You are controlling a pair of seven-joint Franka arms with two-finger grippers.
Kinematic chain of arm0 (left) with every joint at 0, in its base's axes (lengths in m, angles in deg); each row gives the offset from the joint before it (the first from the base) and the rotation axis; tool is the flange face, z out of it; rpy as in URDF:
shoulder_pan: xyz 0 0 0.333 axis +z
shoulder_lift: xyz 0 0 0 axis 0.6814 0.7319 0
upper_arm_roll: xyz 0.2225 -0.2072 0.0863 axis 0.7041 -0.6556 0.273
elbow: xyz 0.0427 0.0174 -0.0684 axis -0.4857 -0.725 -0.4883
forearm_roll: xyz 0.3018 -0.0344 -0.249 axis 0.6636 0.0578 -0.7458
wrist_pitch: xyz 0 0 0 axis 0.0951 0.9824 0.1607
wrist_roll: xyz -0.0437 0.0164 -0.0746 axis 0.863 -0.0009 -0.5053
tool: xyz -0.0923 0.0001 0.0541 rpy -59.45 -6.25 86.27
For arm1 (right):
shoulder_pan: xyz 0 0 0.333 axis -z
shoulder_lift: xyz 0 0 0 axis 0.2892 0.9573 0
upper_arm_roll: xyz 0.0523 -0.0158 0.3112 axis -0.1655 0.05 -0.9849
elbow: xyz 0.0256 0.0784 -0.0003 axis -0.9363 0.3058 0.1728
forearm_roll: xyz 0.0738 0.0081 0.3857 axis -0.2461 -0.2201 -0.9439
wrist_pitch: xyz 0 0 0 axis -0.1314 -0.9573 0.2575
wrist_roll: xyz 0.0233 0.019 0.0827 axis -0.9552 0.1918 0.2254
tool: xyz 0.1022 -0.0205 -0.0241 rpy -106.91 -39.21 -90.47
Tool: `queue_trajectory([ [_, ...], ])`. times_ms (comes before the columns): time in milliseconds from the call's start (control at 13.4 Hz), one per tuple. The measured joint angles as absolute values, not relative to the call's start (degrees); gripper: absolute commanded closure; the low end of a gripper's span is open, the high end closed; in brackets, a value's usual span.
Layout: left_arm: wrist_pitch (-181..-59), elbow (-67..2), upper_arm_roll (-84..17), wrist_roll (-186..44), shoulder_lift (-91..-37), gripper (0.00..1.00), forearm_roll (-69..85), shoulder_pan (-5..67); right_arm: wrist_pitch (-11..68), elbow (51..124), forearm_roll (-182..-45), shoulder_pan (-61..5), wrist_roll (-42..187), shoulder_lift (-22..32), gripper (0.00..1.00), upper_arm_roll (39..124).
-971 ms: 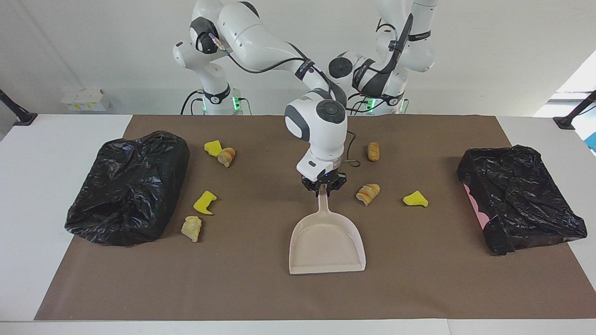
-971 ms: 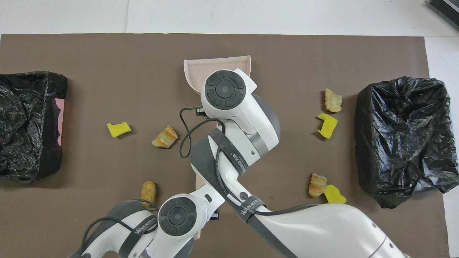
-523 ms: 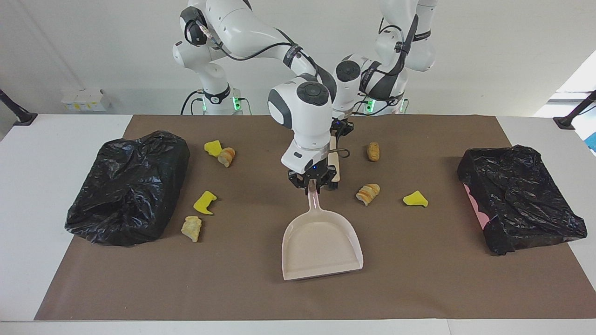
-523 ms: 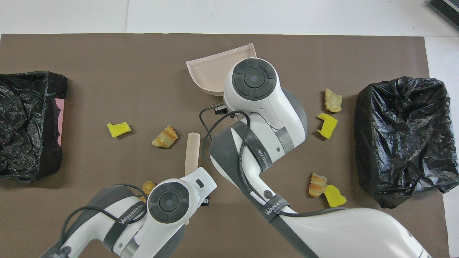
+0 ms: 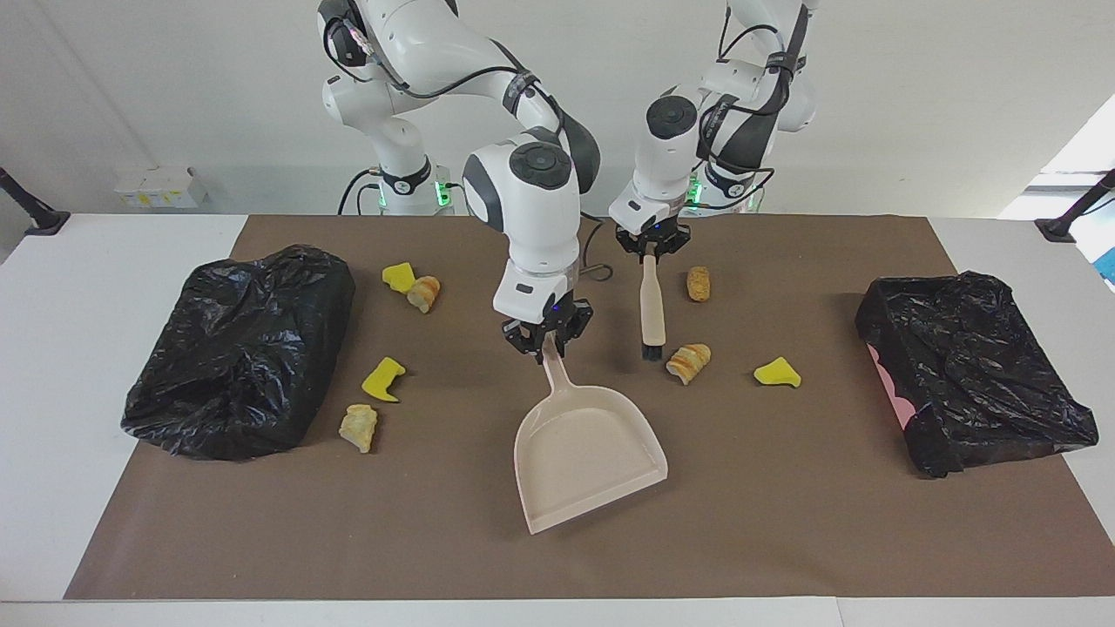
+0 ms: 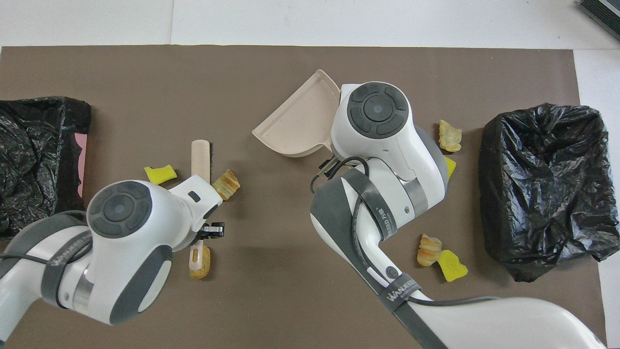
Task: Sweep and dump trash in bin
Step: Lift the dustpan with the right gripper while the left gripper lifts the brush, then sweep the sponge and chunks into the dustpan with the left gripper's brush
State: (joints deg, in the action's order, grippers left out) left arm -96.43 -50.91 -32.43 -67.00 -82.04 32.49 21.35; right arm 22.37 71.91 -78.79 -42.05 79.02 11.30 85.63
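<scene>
Both tools in hand, sweeping not begun: your right claw [image 5: 546,335] is clamped on the dustpan [image 5: 588,455] handle, left claw [image 5: 650,248] clamped on the brush [image 5: 651,310], pan empty, all seven scraps [image 5: 688,361] loose on the counter [image 5: 784,522] around both claws, bins [image 5: 971,366] unfed.

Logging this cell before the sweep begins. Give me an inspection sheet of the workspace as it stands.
Surface: brown mat over a white table.
Job's things: beige dustpan, mouth turned away from the arms; brush hanging upright beside a bread chunk; seven chunks of trash scattered on the mat, none in the pan; black-lined bin at the left arm's end.
Clutter: black bag-covered heap at the right arm's end.
Grippers: right gripper shut on the dustpan's handle; left gripper shut on the brush's handle.
Cables: a loop hangs by the right wrist.
Surroundings: white wall; small white box.
</scene>
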Motion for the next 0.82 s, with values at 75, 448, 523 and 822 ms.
queue_trajectory([
  [75, -96.45, -50.88, -32.42, -71.45, -81.79, 1.0, 32.51, 24.51, 21.24, 72.93, -78.79, -42.02, 83.66, 10.55, 1.0, 85.62],
  [448, -97.17, -50.86, -32.22, -89.09, -80.03, 1.0, 32.57, 40.86, 21.86, 83.85, -78.79, -41.98, 107.18, 4.9, 1.0, 85.59],
  [523, -97.17, -50.88, -32.2, -90.5, -79.69, 1.0, 32.9, 43.18, 24.64, 86.48, -78.78, -41.94, 110.97, 3.89, 1.0, 85.61],
  [822, -97.26, -51.11, -32.44, -91.06, -76.86, 1.0, 34.39, 45.34, 32.53, 94.25, -78.19, -42.11, 115.39, 1.9, 1.0, 85.55],
])
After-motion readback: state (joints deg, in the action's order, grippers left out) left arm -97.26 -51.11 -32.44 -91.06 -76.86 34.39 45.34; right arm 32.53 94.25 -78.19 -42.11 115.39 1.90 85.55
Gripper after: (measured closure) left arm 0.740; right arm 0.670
